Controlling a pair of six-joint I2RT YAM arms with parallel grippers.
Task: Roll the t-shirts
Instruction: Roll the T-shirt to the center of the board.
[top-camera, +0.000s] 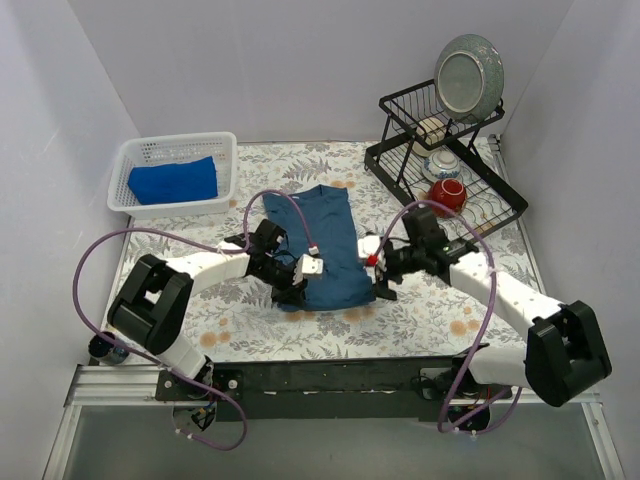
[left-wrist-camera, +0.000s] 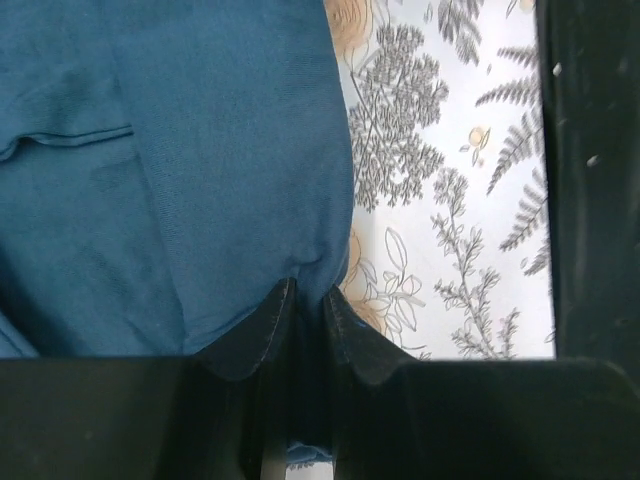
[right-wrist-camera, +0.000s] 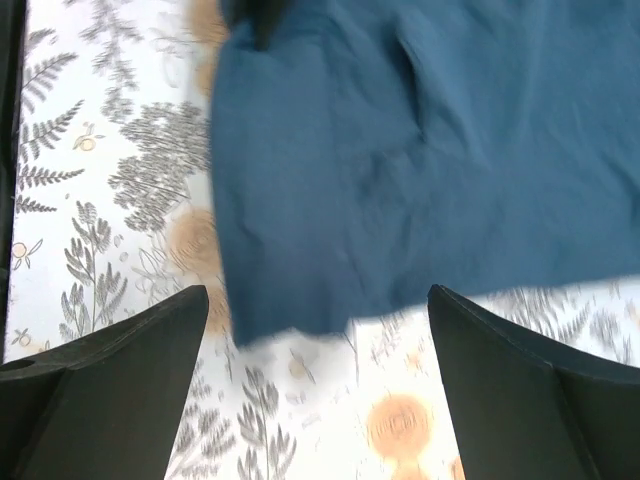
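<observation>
Dark teal t-shirt (top-camera: 325, 245): plain cloth, no lettering legible in any view.
Royal blue t-shirt (top-camera: 173, 182): no print or tag readable.
Basket (top-camera: 175, 143): white mesh, no brand mark legible.
Tablecloth (top-camera: 420, 320): fern and flower pattern only, no words or numbers.
Plate (top-camera: 468, 75): too small to tell any mark.

The top camera looks down from the near side of the dark teal t-shirt (top-camera: 325, 245), seeing it whole. Wrist cameras sit close above its near corners — left and right — all sharing that cloth.
</observation>
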